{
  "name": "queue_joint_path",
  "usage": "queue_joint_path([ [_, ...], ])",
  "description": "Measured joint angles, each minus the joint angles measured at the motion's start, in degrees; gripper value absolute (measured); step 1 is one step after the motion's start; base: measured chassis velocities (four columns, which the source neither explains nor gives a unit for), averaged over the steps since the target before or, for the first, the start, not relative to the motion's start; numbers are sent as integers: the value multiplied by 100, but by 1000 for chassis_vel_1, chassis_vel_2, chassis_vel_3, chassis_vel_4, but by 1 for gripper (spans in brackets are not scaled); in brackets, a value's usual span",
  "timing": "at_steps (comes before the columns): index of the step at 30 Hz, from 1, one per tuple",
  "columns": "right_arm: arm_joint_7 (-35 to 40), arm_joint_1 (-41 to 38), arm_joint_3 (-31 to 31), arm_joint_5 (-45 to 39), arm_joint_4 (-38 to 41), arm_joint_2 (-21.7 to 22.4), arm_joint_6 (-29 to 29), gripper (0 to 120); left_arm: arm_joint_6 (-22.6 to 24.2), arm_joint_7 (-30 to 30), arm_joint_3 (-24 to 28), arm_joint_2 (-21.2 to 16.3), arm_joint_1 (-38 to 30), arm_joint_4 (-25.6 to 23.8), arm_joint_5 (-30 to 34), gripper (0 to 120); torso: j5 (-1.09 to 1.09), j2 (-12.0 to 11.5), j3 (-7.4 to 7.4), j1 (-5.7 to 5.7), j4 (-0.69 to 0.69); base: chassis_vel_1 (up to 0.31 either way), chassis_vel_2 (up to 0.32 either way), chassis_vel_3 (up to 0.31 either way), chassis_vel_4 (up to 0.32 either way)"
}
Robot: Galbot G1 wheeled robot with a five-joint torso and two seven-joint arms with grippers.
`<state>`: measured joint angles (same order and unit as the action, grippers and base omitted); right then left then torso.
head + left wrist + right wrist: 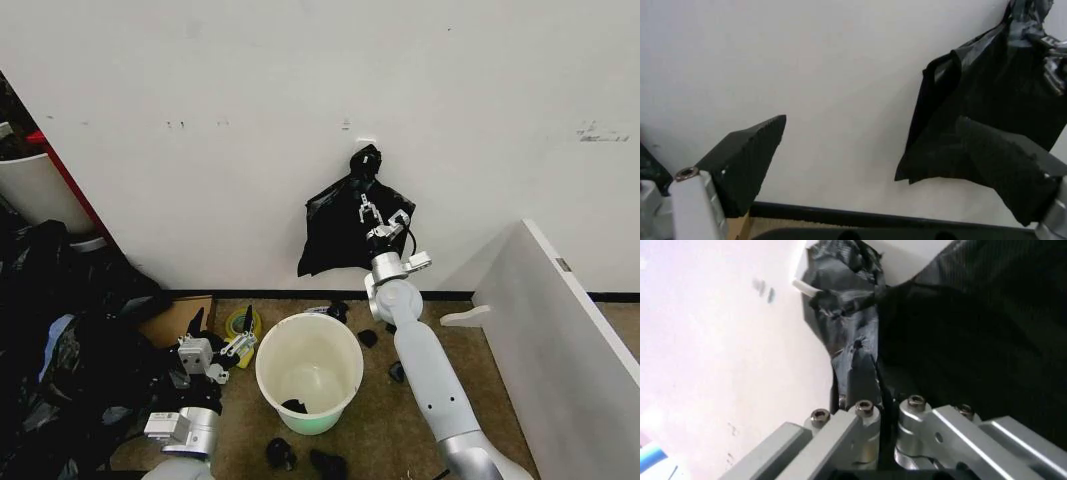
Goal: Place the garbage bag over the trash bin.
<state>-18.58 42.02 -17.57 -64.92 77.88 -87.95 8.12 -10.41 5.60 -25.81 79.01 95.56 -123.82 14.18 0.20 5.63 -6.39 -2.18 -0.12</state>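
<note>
Our right gripper (372,218) was raised against the white wall (200,120), its fingers (863,432) pressed together on a fold of the garbage bag (335,235), which hung flat from a knotted bunch at a small wall hook (364,146) just above the gripper. In the right wrist view the two metal fingers met with a strip of black plastic pinched between them, so we judged the bag grasped rather than merely touched. From that gripper the bag's long axis ran straight down the wall, its body spreading below and toward our left. The trash bin (309,385), cream with a pale green base, stood upright on the floor well below the right gripper and a little to its left, mouth open upward, with a small dark scrap lying at its bottom. Our left gripper (214,357) waited low, just beside the bin's rim on the left, with its black pads (747,155) spread wide and holding nothing; it pointed toward the wall and the hanging bag. We judged the right arm clearly nearer the bag and the left arm nearer the bin, so the bag would have to come off the hook and down toward the bin's mouth.
</note>
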Motion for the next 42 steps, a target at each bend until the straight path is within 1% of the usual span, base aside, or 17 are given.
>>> queue_joint_path([
  [3,-19,297,40,71,274,110,1,0,-3,8,11,-6,-24,40,22,100,0,0,0,0,0,0,0,0,0],
  [6,-71,812,147,112,744,325,-2,0,-4,18,19,-29,-71,45,97,100,1,1,1,0,0,0,0,0,0],
  [9,-110,1111,207,168,990,447,4,0,-8,22,20,-51,-97,46,140,100,1,1,0,0,-2,0,0,0,0],
  [11,-149,1619,305,341,1382,684,25,0,-15,28,22,-99,-144,55,217,100,0,1,1,0,-2,0,0,0,0],
  [13,-154,1784,341,420,1506,757,39,0,-17,29,23,-126,-161,69,232,100,1,1,1,0,-2,0,0,0,0],
  [18,-237,2773,550,1111,2079,1164,172,0,-5,32,42,-215,-233,85,281,100,2,1,1,0,-1,0,0,0,0],
  [20,-241,2914,583,1207,2158,1239,187,0,-2,32,46,-224,-253,95,293,100,2,1,1,1,-1,0,0,0,0],
  [25,-354,3651,759,1805,2506,1698,328,0,15,32,59,-220,-409,209,336,100,0,1,1,0,-1,0,0,0,0],
  [29,-440,3816,776,2147,2456,1785,419,0,20,32,60,-199,-458,223,376,100,1,1,1,1,-1,0,0,0,0],
  [31,-716,3896,757,2515,2264,1832,560,0,27,32,60,-199,-481,223,401,100,1,1,0,0,-1,0,0,0,0],
  [33,-852,3909,738,2602,2207,1844,608,0,30,32,59,-200,-486,218,406,100,1,1,0,0,-1,0,0,0,0],
  [35,-1488,3930,642,2884,2005,1879,751,0,50,31,49,-202,-499,171,429,100,0,1,0,0,-1,0,0,0,0],
  [36,-1488,3930,642,2884,2005,1879,751,0,50,31,49,-202,-499,171,429,100,0,1,0,0,-1,0,0,0,0],
  [37,-1904,3921,566,3011,1894,1888,823,0,70,31,41,-203,-504,129,448,100,1,1,0,0,-1,0,0,0,0],
  [38,-2705,3865,383,3200,1688,1886,874,0,108,32,22,-204,-514,54,486,100,0,1,0,0,-1,0,0,0,0],
  [39,-2931,3826,301,3322,1609,1876,902,0,120,33,12,-204,-519,26,501,100,1,1,0,0,-1,0,0,0,0],
  [42,-3053,3748,203,3457,1506,1845,981,0,130,34,0,-202,-522,7,517,100,0,1,0,0,-1,0,0,0,0],
])
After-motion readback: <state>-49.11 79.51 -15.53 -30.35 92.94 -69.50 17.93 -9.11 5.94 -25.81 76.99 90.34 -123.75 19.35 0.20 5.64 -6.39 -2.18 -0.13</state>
